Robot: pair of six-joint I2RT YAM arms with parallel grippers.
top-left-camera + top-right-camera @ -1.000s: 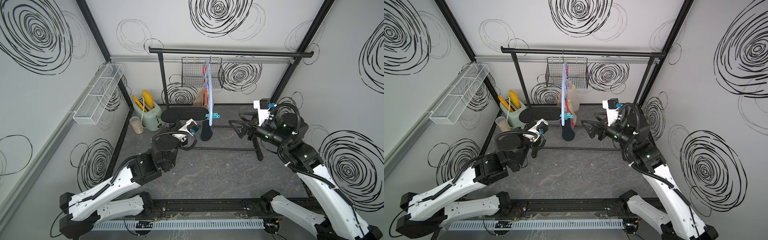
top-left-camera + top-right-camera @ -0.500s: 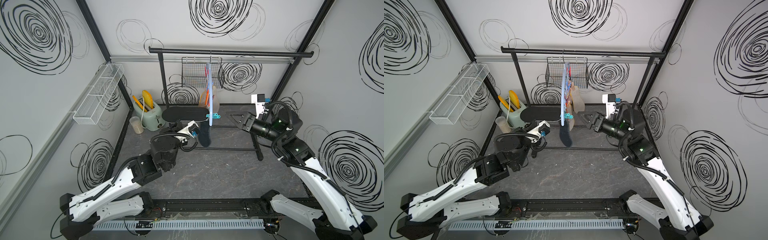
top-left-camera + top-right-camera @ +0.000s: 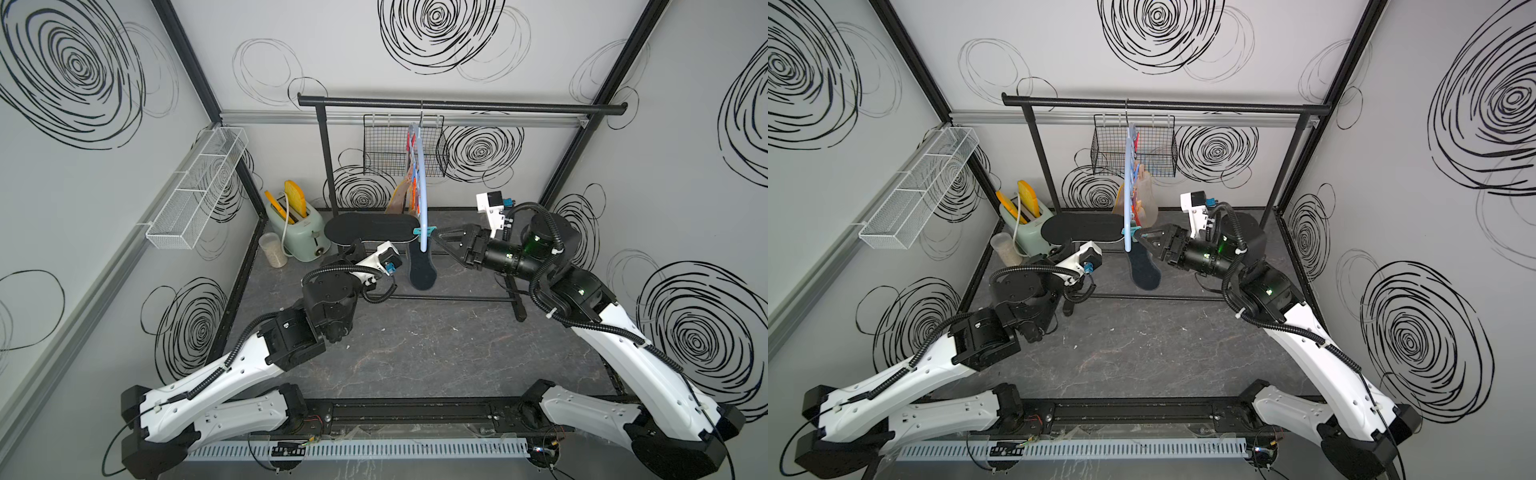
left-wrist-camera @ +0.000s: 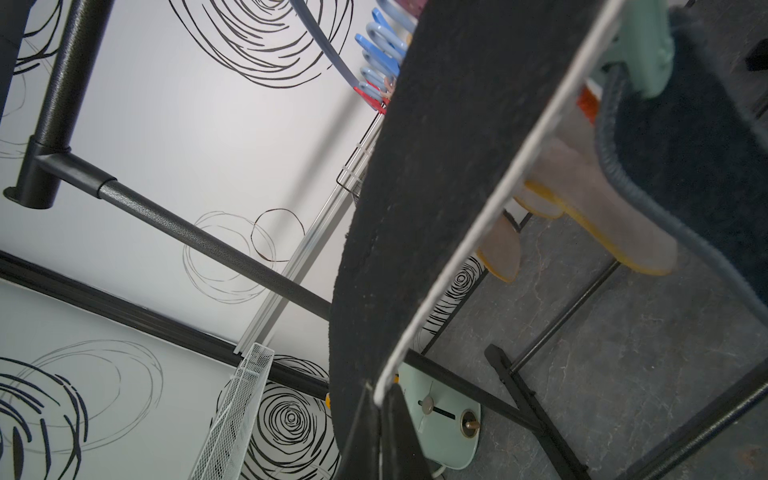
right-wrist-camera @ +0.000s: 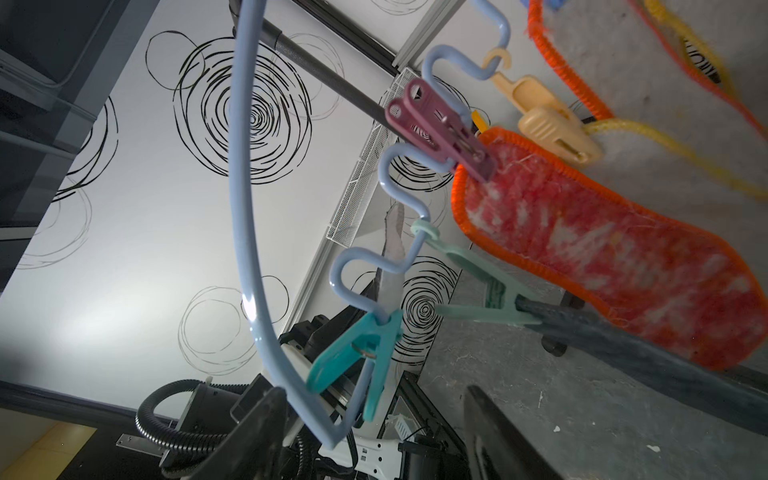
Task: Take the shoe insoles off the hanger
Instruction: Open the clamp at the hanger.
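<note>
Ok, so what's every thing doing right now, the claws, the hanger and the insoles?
hanger, hooked on the black rail
left claw, shut on the black insole
right claw, open at the hanger's lower end
black insole, held out level
dark grey-blue insole, clipped, hanging down
red insole, clipped by the purple peg
toaster, yellow slabs standing in it

Both top views look steeply down from above the near edge, sharing the whole scene to the garment rail (image 3: 498, 106). Left wrist camera looks upward, far-left, hard against the black insole (image 4: 436, 187); right wrist camera, close under the hanger (image 5: 249, 305), faces left
</note>
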